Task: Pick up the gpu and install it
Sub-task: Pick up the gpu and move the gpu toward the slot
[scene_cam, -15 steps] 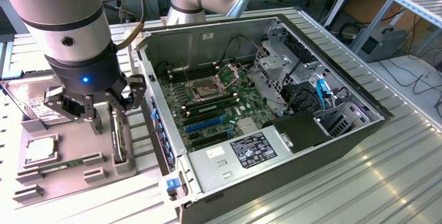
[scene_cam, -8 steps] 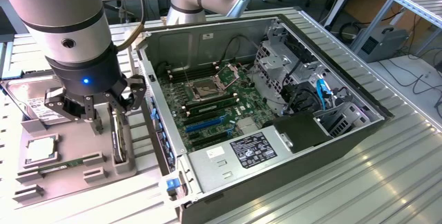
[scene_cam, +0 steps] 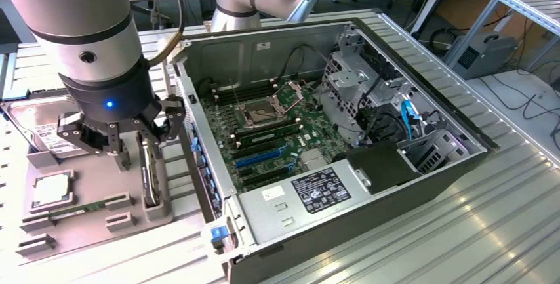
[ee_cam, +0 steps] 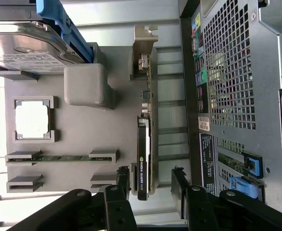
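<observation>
Gripper (ee_cam: 151,180) part open over gpu (ee_cam: 144,144), edgewise in grey holder (ee_cam: 113,122); looks light, stiff, fragile, so pinch flat faces.

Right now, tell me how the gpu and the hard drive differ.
The gpu stands on edge; the hard drive also stands on edge, label facing sideways. The gpu is a thin dark card; the hard drive is a silver box. The gpu lines up between the open fingers; the hard drive does not. Both rest on the gray tray.
</observation>
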Available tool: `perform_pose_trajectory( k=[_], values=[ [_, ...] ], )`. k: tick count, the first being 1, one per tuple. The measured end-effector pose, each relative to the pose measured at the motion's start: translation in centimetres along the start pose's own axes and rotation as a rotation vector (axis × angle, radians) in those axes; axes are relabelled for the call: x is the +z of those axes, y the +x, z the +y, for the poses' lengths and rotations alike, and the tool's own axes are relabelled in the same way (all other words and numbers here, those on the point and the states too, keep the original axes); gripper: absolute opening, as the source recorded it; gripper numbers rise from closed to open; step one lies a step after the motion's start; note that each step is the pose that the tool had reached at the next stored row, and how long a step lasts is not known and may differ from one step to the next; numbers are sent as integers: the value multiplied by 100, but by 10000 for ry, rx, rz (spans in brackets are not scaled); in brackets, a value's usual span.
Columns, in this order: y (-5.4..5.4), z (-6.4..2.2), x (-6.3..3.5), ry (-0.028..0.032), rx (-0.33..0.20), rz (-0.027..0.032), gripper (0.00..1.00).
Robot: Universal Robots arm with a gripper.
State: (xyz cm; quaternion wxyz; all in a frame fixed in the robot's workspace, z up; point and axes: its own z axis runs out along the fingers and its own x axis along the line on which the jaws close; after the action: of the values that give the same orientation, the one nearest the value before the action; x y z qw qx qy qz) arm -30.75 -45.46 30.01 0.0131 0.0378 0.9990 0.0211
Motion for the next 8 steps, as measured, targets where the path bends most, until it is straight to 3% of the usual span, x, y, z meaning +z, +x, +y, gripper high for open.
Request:
perform_pose_trajectory(
  k=[8],
  values=[
    [1, -1, 21, 0, 0, 0, 48]
  ],
)
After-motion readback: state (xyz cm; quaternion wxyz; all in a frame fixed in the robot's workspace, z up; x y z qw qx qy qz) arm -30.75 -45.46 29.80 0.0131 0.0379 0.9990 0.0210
